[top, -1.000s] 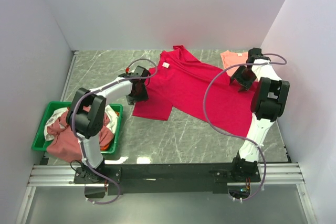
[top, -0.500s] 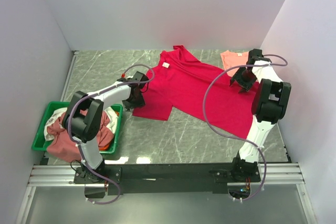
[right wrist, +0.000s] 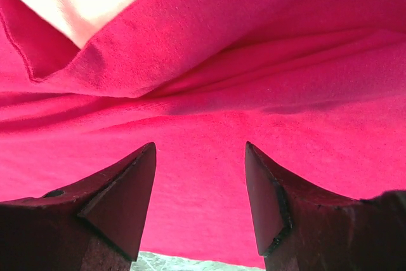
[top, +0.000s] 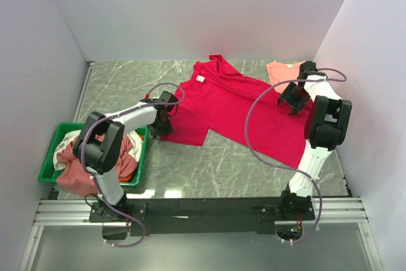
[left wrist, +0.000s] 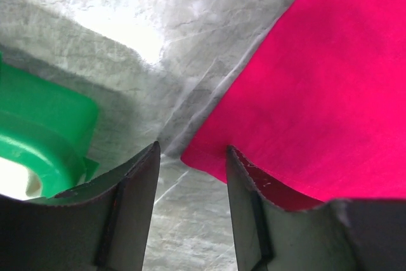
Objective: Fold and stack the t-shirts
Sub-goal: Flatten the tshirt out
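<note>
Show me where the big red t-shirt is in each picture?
Top view: the red t-shirt lies spread across the middle of the grey marble table.
Left wrist: it fills the right side.
Right wrist: it fills almost the whole picture.
Shared landmark: that table, in all three.

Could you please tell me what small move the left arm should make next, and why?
Probably lower the left pincer a touch and close it: its jaws stand open over the table, and a corner of the red t-shirt lies flat right between them, not yet pinched.
</note>
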Tool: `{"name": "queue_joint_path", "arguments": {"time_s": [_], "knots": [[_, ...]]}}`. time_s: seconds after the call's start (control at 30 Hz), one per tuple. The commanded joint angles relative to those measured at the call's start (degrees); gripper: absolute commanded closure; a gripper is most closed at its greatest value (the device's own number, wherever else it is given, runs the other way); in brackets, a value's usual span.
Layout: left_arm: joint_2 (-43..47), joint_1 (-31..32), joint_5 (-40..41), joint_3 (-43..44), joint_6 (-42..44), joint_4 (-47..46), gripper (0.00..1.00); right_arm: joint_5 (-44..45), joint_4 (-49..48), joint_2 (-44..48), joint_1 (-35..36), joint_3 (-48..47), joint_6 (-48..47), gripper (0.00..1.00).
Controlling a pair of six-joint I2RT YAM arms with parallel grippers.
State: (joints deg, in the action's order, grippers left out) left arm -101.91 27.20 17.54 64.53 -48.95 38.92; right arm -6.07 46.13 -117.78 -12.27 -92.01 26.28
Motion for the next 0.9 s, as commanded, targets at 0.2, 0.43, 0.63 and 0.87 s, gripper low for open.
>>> {"name": "queue_joint_path", "arguments": {"time_s": [0.2, 0.43, 0.63, 0.87], "knots": [[-2.4, 0.1, -4.0, -2.4, 2.2, -4.8, 0.71, 1.5, -1.2, 8.2, -0.4, 4.0, 0.4, 0.35], [-2.1, -0.3, -5.8, -3.3, 4.9, -5.7, 0.99, 4.8, -2.4, 16.4, -0.5, 14.4, 0.8, 0.35], [0.4, -0.4, -7.4, -2.4, 5.4, -5.5, 0.99, 6.0, -3.4, 23.3, -3.1, 25.4, 1.7, 0.35], [3.9, -0.6, -9.6, -2.4, 6.7, -5.6, 0.99, 7.5, -2.1, 31.6, -9.7, 35.0, 3.5, 0.35]]}}
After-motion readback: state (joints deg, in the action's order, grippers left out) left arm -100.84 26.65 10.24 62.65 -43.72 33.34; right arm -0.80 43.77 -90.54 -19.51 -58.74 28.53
